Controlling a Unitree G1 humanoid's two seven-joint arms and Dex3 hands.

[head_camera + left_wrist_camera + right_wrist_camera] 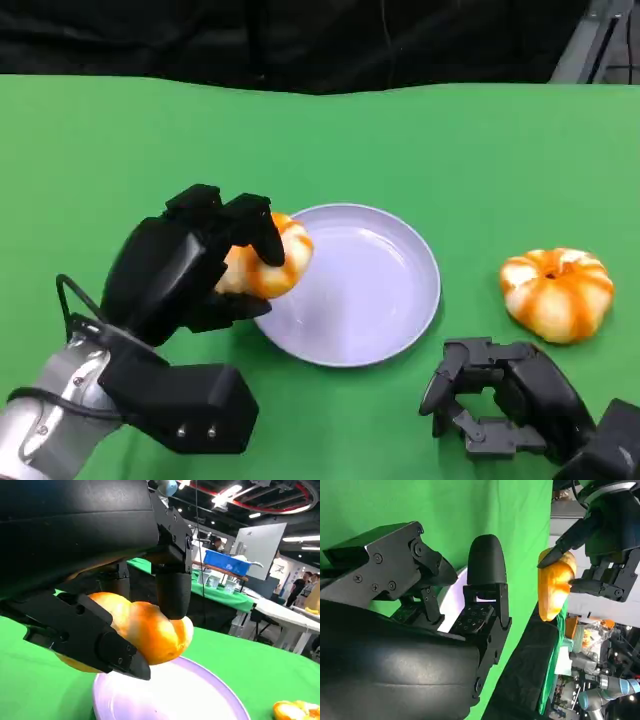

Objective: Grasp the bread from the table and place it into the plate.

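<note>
From the head view, the left hand [195,262] grips the bread [268,257] above the plate's [385,330] left rim, lifted off the green table [100,150]; a second bread [556,293] lies near the table's right edge, and the right hand [500,400] rests empty with fingers apart.

The left wrist view shows the bread [145,630] pinched over the plate [200,700].

The right wrist view confirms it is held aloft. This looks like the carry step; next, move inward over the plate's middle, lower and let go.

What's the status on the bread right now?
Left hand holds bread over plate rim. Right hand empty, idle. Nothing blocking.
</note>
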